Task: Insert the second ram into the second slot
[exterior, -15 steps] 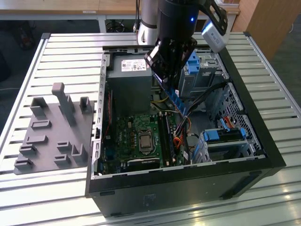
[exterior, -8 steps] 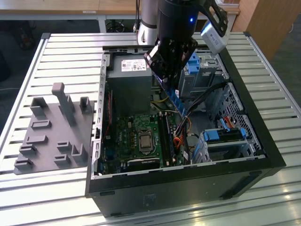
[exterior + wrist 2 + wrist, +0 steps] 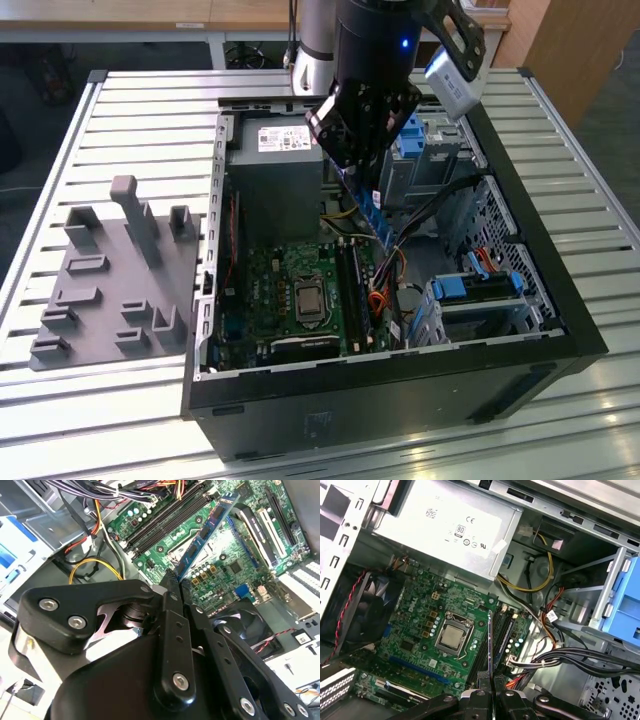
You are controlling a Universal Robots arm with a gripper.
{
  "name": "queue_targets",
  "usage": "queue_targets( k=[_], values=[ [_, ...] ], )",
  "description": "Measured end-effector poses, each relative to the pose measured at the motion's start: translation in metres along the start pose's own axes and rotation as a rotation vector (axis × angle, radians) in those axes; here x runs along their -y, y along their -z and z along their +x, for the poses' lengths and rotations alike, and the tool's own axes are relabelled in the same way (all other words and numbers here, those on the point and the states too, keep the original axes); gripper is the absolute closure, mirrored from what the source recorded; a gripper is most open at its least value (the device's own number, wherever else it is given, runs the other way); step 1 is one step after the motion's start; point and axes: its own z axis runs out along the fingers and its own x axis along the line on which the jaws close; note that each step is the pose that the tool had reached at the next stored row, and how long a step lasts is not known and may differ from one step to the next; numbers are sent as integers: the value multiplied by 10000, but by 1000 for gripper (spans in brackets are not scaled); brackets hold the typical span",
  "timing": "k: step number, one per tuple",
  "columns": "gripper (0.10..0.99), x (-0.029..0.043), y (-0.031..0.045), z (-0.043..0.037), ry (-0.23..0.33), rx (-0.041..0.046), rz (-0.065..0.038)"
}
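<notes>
Hanging over the open computer case (image 3: 400, 380), the jaws are clamped on one end of the second ram (image 3: 205, 532). This dark-blue stick slants down toward the green motherboard (image 3: 415, 625). Its free end is near the long black memory slots (image 3: 165, 522) beside the processor socket (image 3: 451, 639), and it is not seated in either. The case rests on a slatted metal surface (image 3: 150, 120).

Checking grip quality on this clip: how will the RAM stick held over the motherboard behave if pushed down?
Probably stiff: the second ram juts straight from the gripper without sagging. Likely light, being thin and flat. Bare chips suggest fragility; held by one end, it may pivot.
</notes>
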Motion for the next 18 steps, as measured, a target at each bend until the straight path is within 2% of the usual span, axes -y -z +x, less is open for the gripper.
queue_targets(
  k=[18],
  values=[
    [949,0,-10,0,-1195,17,18]
  ],
)
